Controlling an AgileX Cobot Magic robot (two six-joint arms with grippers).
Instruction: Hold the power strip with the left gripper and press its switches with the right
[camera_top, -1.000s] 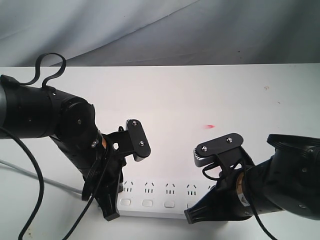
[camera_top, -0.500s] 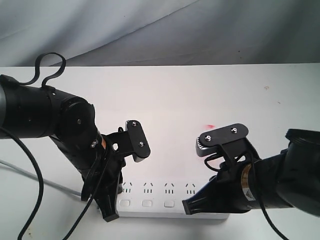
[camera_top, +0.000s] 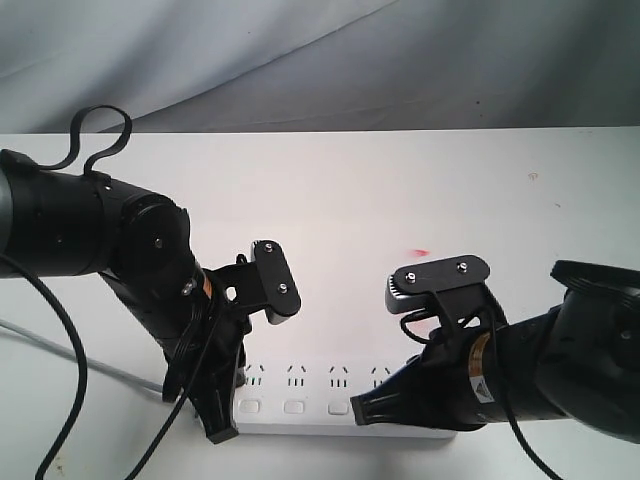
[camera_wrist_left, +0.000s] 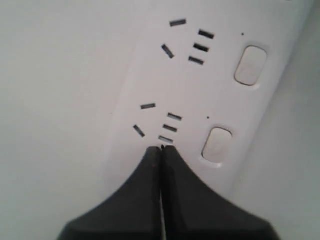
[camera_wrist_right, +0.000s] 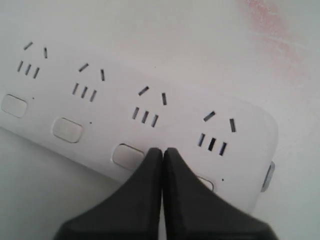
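Observation:
The white power strip lies along the table's front edge, its right part hidden under the right arm. My left gripper is shut, and its tip rests on the strip by the end socket, beside a switch. My right gripper is also shut, with nothing held. Its tip is a little above the strip, over the switch row, between one switch and a partly hidden one. Three switches show in the exterior view.
The strip's thin grey cord runs off to the left under the left arm. A white table spreads behind the strip, with a small pink mark on it. Grey cloth hangs at the back.
My right gripper has moved left along the strip, from its right end toward the middle. The left gripper and the strip have not moved.

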